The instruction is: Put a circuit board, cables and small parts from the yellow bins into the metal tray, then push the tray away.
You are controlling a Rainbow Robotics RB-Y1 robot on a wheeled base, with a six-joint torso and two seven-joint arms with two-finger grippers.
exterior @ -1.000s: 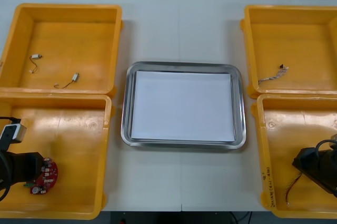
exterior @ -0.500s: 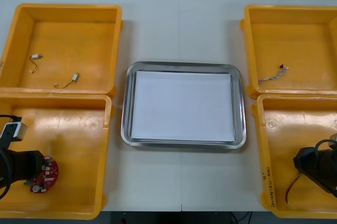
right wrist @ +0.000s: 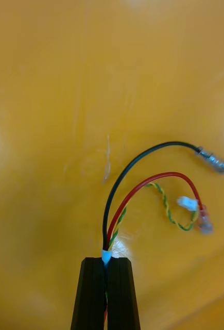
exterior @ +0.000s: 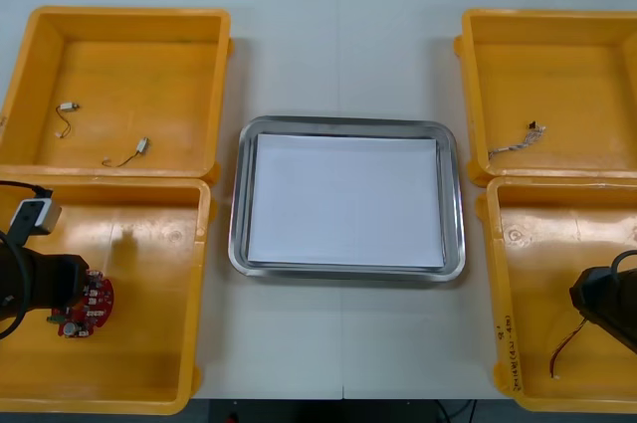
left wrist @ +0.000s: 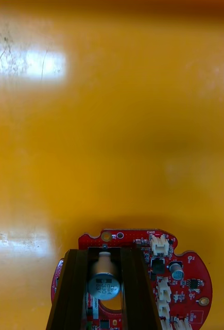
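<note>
Left gripper [left wrist: 104, 255] pinched on circuit board [left wrist: 181, 278]; right gripper [right wrist: 106, 262] clamped tight on cables [right wrist: 168, 174]; glossy bin floor [left wrist: 112, 129] ahead of fingers [left wrist: 70, 289], possibly scuffed.

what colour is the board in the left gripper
The circuit board is red; left wrist view.

Tray [exterior: 239, 206] sits at the centre of the table [exterior: 338, 35], with two bins flanking it per side. Far-left bin [exterior: 129, 13]: two small wired connectors [exterior: 68, 106], one by its left edge, one by its near edge. Near-left bin [exterior: 203, 274]: circuit board [exterior: 90, 308] near its middle. Far-right bin [exterior: 547, 16]: cable [exterior: 516, 140], towards its near left corner. Near-right bin [exterior: 553, 240]: second cable [exterior: 567, 348], towards its near left corner.
</note>
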